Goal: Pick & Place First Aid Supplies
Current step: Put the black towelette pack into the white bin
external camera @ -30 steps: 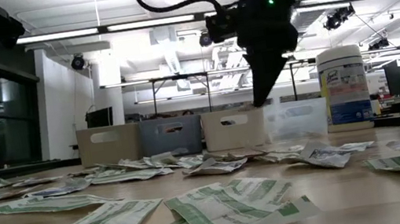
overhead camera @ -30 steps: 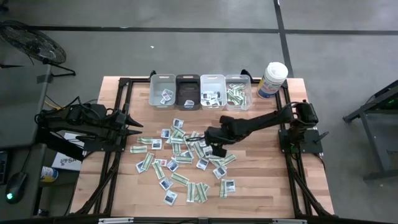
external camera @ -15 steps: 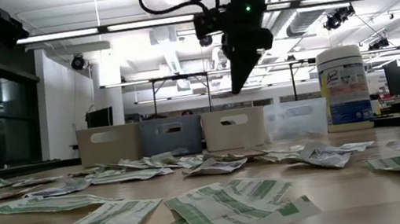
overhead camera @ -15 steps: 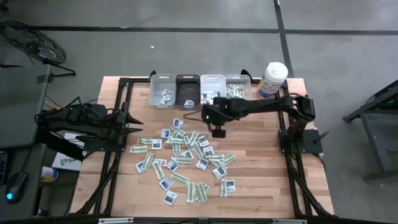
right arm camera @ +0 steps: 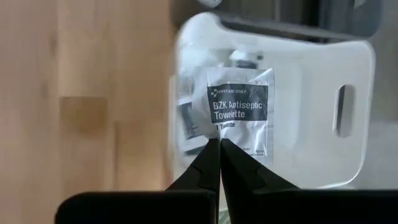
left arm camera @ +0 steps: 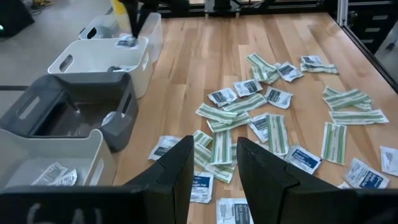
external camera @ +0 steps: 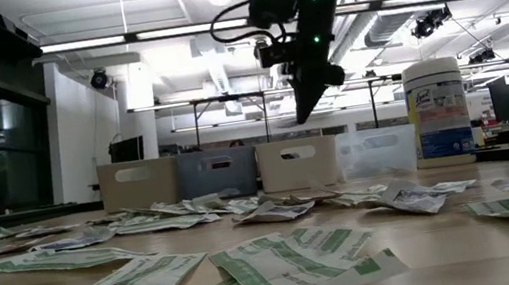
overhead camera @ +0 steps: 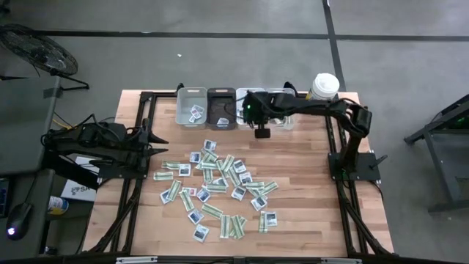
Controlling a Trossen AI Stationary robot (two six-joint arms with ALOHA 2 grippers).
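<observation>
Right gripper: held above the white bin, third from the left in the row along the tabletop's far edge; its fingers are clamped together on one corner of a white towelette packet, which hangs just over that bin's inside.
Left gripper: parked at the tabletop's left edge, fingers somewhat apart, nothing between them.
Other packets: scattered over the middle of the tabletop and toward its near edge; a few are already lying in the bins.
Risk, thin grip: only a corner of the packet is pinched, so it could be lost early or swing; a light paper packet may flutter sideways once it is let go.
Risk, wrong bin: the dark bin stands just beside on one side and the clear bin of green strips on the other; a drift could put the packet in a neighbour or on a shared rim.
Risk, sticking: the packet might cling to a finger after opening and be carried back out.
Risk, collision: the canister near the far right corner stands close to the arm's reach and could be knocked by a wide swing.
Change: a second ago the right gripper was low over the pile at mid-table; it has since been carried to the far edge, while the left arm has moved only slightly.
</observation>
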